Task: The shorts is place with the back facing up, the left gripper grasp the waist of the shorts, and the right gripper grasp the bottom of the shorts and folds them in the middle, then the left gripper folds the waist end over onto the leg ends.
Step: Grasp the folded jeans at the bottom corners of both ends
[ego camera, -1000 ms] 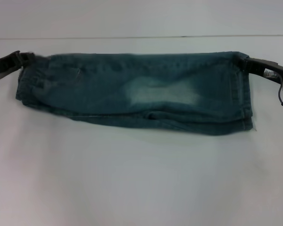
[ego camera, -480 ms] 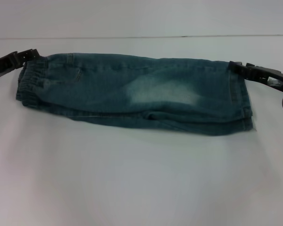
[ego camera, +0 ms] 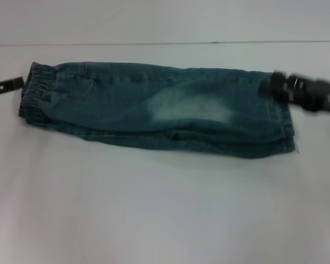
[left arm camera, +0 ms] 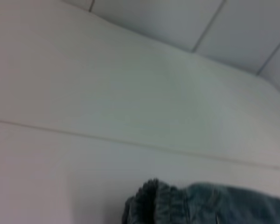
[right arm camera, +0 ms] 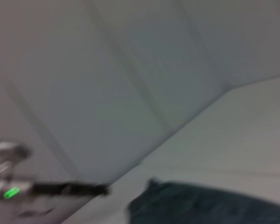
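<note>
**Soft denim, waist end next**

I see the shorts [ego camera: 157, 110] folded lengthwise across centre frame on the table [ego camera: 154, 209]. Left gripper [ego camera: 11, 84] sits mid-left, just off the elastic waistband [ego camera: 36, 91]; right gripper [ego camera: 283, 88] is blurred mid-right. I cannot tell either's fingers. Denim looks limp, moderately heavy; I'd pinch the gathered waistband.

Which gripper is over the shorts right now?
The right gripper, over the leg-end corner of the shorts. The left gripper sits just off the waistband.

Dark teal denim on white

The shorts [ego camera: 154, 107] are seen in blue-green denim, faded to a pale patch at the middle; the table [ego camera: 154, 209] is plain white, and both pincers are black.
</note>
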